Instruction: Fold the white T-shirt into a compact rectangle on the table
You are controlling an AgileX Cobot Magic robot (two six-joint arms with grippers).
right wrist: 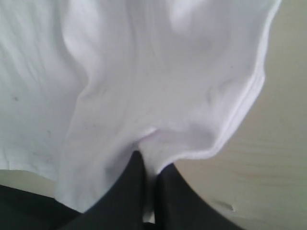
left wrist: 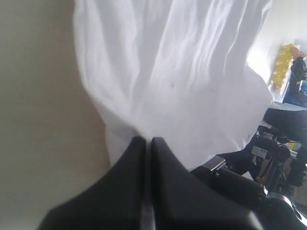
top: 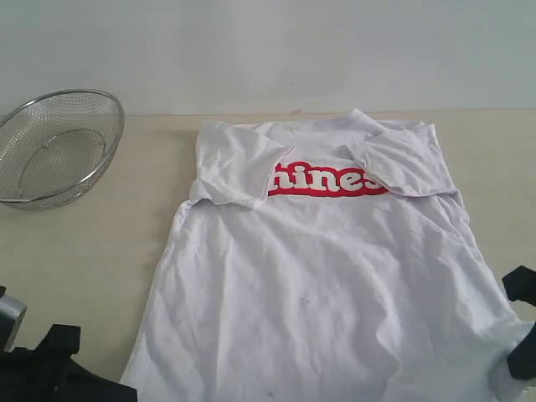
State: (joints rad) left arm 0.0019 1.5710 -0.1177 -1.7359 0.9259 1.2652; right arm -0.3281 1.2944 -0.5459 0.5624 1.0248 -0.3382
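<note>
White T-shirt [top: 318, 276] lies spread on the table [top: 92, 251] with its red lettered band up and its 2 sleeves folded inward over the chest. It fills the exterior view from centre to 6 o'clock. Wire-mesh bowl [top: 54, 146] stands apart at 10 o'clock. Left gripper [left wrist: 148, 143], at 7 o'clock, is clamped tight on the hem. Right gripper [right wrist: 149, 160], at 5 o'clock, likewise pinches hem cloth.

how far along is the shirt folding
Done: the white T-shirt has both sleeves folded in over its chest. In hand: the left gripper and right gripper are each shut on cloth at the shirt's near edge. Left: the body lies full length on the table, so the folds into a compact rectangle are not yet made.
</note>
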